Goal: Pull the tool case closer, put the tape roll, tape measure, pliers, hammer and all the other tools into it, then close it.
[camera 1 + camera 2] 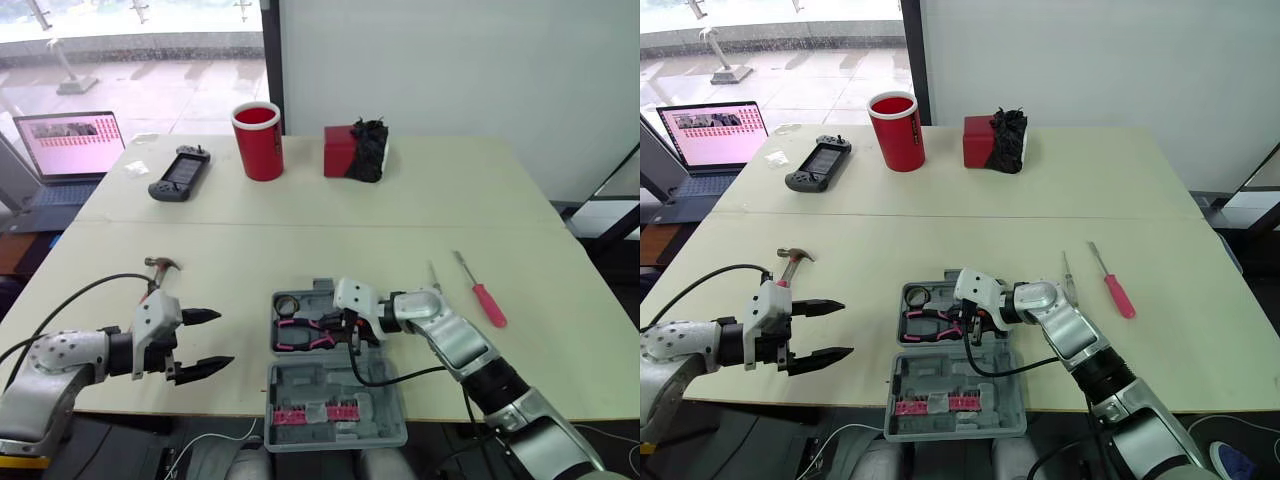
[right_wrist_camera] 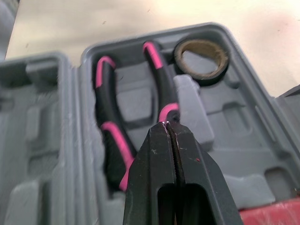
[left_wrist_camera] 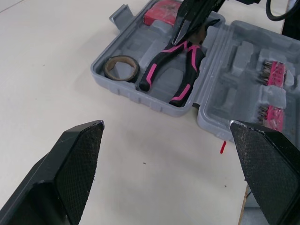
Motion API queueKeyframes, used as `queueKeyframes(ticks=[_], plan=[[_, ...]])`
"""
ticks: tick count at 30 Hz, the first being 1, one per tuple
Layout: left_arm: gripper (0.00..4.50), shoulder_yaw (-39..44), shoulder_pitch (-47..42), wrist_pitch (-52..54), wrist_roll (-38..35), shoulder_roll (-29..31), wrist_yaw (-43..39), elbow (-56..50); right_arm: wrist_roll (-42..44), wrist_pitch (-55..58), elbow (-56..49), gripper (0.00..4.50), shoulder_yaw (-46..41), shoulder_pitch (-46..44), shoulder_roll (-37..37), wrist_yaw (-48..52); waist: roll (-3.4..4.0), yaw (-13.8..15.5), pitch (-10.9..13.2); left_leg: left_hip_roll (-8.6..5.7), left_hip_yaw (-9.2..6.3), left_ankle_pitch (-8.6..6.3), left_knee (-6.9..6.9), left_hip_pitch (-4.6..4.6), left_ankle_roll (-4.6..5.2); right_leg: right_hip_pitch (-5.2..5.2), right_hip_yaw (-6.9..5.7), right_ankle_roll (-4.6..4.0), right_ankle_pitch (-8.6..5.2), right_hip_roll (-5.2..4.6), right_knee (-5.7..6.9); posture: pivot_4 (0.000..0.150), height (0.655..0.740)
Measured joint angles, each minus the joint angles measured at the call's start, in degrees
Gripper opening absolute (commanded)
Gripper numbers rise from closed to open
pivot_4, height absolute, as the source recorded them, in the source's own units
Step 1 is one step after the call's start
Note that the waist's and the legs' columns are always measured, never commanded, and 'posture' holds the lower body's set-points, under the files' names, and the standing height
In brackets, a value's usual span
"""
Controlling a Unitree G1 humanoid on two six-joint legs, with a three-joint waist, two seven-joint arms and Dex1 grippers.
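A: Nearest first. What are the two tools doing?

B: The left tool [image 1: 225, 338] hangs released, fingers spread wide, above bare worktop [image 1: 300, 250]. The open tool case [image 1: 330, 385] is off to its inner side. The right tool [image 2: 167, 126] is clenched, tips pressed together, right over the head of the pliers [image 3: 191, 70], which lie in the case's far half.

A: Is it gripping them?

B: No. Its fingers cover the pliers' nose, but the pliers aren't pinched between them. The tape roll [image 3: 121, 78] sits in the corner pocket, just past the pliers' handles from that tool.

A: What's left out, and how would it handle?

B: The hammer [image 1: 162, 265] lies just beyond the left tool. It's stiff and I'd judge it head-heavy, so take the handle close to the head or it will swing. Past the right tool, on its outer side, lie a red-handled screwdriver [image 1: 488, 303] and a thinner screwdriver [image 1: 434, 276]. They're light, round and likely to roll, so pinch across the handle. The case looks like hard, light plastic and is apt to slide.

A: Anything unclear?

B: The hammer's handle runs partly behind the left tool. A red block [image 3: 161, 11] in the case beside the right tool may be the tape measure, but too little of it shows.
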Motion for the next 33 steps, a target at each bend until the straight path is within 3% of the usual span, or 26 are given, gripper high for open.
queueKeyframes(ticks=[14, 22, 25, 32, 33], plan=[[4.5, -1.2, -1.0, 1.9, 0.0, 0.1, 0.7, -1.7, -1.8, -7.7, 5.9, 0.04, 0.6, 0.6, 1.0, 0.1, -0.29, 0.0, -0.2, 0.0, 0.0, -0.01, -0.08, 0.67, 0.0, 0.72, 0.0, -0.21, -0.14, 0.0, -0.12, 0.15, 0.74], [4.5, -1.1, -1.5, 2.2, -0.1, 0.1, 1.1, -1.8, 4.2, -11.0, 4.7, 0.04, -7.5, 3.1, 1.1, 0.2, -0.25, 0.0, -0.2, 0.0, 0.0, -0.01, -0.06, 0.37, -0.01, 0.46, 0.01, -0.05, -0.05, 0.0, -0.11, 0.15, 0.74], [4.5, 0.7, -2.2, 1.3, -0.1, -1.0, 2.9, 0.7, 10.1, -7.2, 1.7, 0.77, -13.3, 2.8, -2.9, 3.2, -0.16, 0.1, -0.2, 0.0, -0.01, -0.01, -0.06, 0.34, -0.01, 0.44, 0.01, -0.02, -0.04, -0.01, -0.11, 0.15, 0.74], [4.5, 9.5, 2.8, -7.1, 0.9, -2.7, 6.1, 10.5, 15.8, -7.0, 1.2, 4.19, -27.6, 10.5, -11.0, 3.0, -0.2, 0.0, -0.2, 0.0, -0.01, -0.02, -0.09, 0.26, 0.01, 0.36, -0.01, -0.15, -0.14, -0.01, -0.17, 0.15, 0.74], [4.5, 11.1, 3.9, -8.5, 1.1, -3.1, 6.3, 12.3, 16.2, -7.3, 1.8, 4.44, -29.6, 12.3, -11.9, 2.5, -0.18, 0.0, -0.2, 0.0, -0.01, -0.02, -0.08, 0.2, 0.01, 0.31, 0.0, -0.15, -0.14, -0.01, -0.17, 0.15, 0.74]])
